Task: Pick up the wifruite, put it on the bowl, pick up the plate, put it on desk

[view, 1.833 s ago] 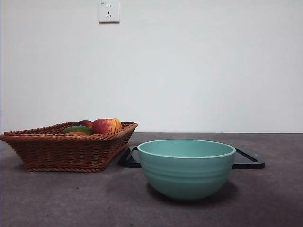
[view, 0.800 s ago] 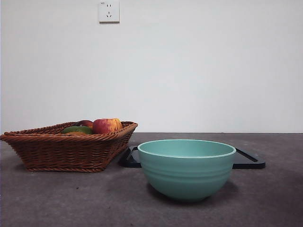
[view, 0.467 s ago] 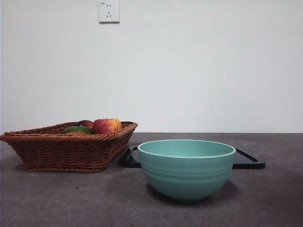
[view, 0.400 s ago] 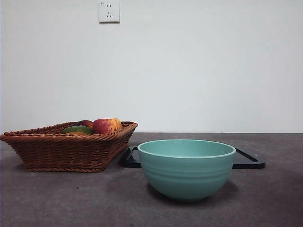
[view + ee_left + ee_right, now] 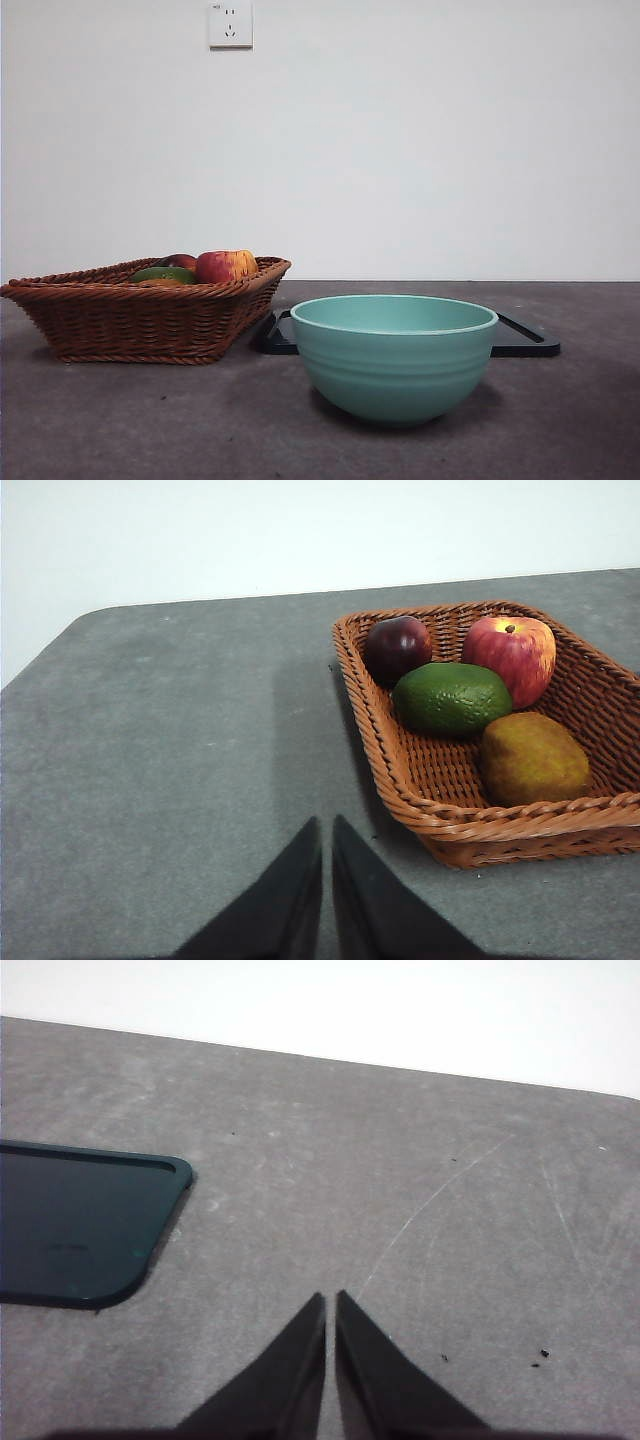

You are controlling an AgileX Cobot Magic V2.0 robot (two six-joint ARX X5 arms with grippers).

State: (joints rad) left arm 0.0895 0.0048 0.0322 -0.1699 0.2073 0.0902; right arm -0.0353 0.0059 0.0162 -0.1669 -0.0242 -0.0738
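The wifruite [image 5: 535, 758], a dull brownish-orange oval, lies in the brown wicker basket [image 5: 470, 832] at its corner nearest my left gripper; in the front view only a sliver of the wifruite [image 5: 160, 283] shows over the rim. The teal bowl [image 5: 393, 355] stands empty-looking on the desk [image 5: 150, 420], right of the basket. Behind it lies a flat black tray [image 5: 525, 338], the only plate-like thing in view, also seen as the tray [image 5: 70, 1225] in the right wrist view. My left gripper [image 5: 327, 825] hovers shut over bare desk beside the basket. My right gripper [image 5: 331, 1298] is shut above the desk beside the tray's corner.
The basket [image 5: 140, 315] also holds a green fruit [image 5: 452, 696], a red-and-yellow apple [image 5: 510, 655] and a dark red fruit [image 5: 397, 647]. A white wall with a socket [image 5: 230, 24] stands behind the table. The desk's rounded corner [image 5: 75, 625] shows beyond the left gripper.
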